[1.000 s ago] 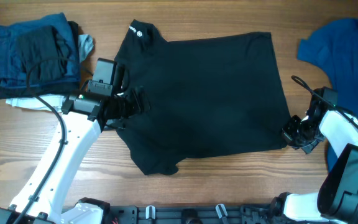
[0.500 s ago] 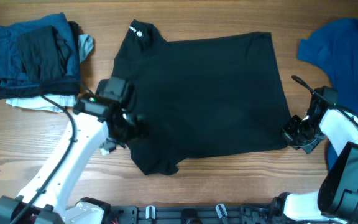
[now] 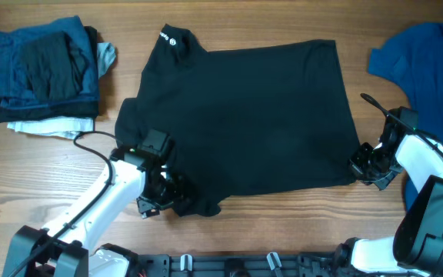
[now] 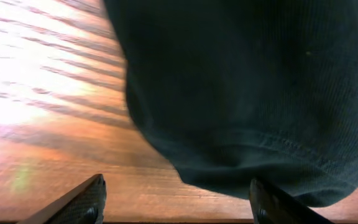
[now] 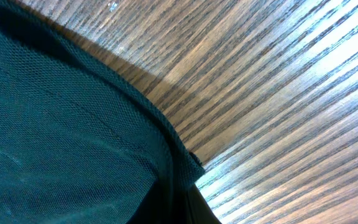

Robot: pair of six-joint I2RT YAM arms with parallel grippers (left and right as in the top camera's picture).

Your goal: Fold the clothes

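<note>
Where left gripper (image 4: 176, 186) gapes, shirt (image 4: 247, 93) hem between

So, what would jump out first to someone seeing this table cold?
The big black T-shirt spread flat mid-table, with the left hand open at its lower-left sleeve and the right hand at its lower-right corner. Next, the folded pile at the top left and a blue garment at the top right.
</note>
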